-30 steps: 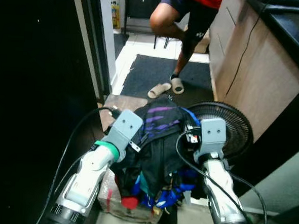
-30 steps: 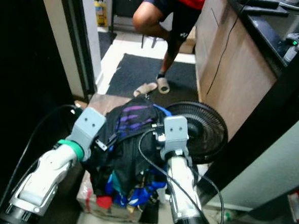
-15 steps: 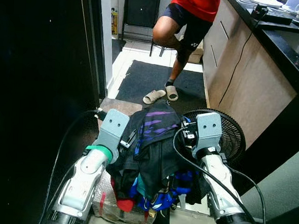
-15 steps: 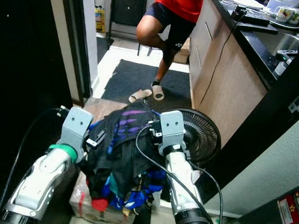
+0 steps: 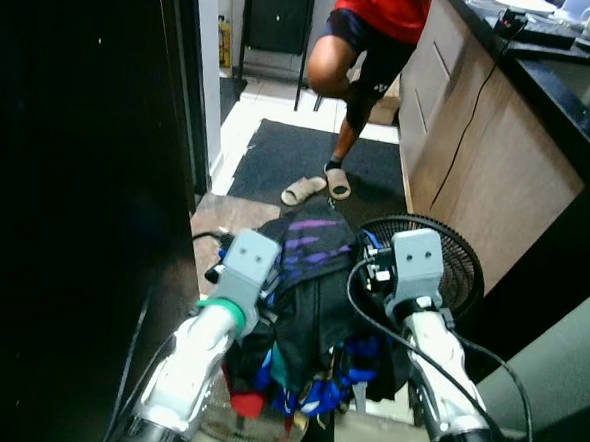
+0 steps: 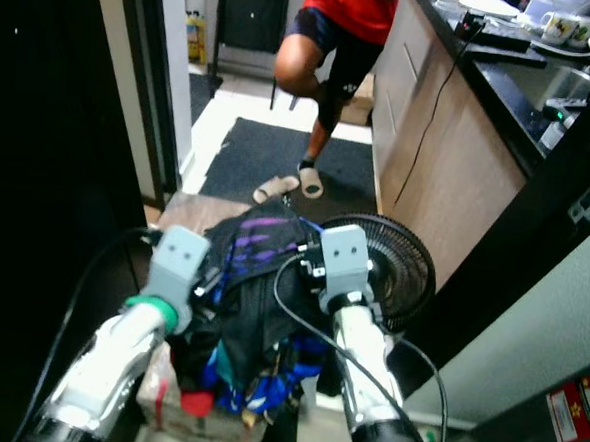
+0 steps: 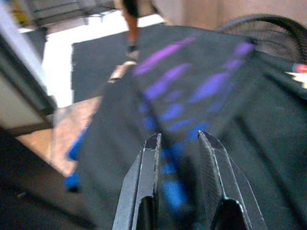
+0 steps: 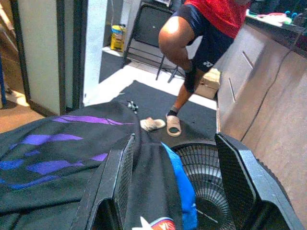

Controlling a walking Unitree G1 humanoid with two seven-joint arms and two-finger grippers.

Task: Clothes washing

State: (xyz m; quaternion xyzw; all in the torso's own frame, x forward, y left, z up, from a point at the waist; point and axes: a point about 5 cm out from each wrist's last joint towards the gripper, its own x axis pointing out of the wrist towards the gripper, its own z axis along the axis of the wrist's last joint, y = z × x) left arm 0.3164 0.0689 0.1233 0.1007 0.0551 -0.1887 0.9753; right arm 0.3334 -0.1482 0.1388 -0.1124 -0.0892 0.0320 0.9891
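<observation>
A heap of dark clothes, with purple stripes on top and blue and red bits lower down, hangs between my two arms. In the left wrist view my left gripper is partly open over the purple-striped black cloth. Against the right side of the heap, my right gripper stands open. Black cloth and a blue edge lie between its wide-set fingers. In the eye views the cloth hides both grippers' fingers.
A person in a red shirt stands on one leg on a dark mat, slippers beside. A floor fan is right of the heap, a wooden counter beyond. A dark door is left. A wrapped box lies below.
My left arm has swung inward, closer to the heap. The view has shifted a little. The person's raised leg has moved.
</observation>
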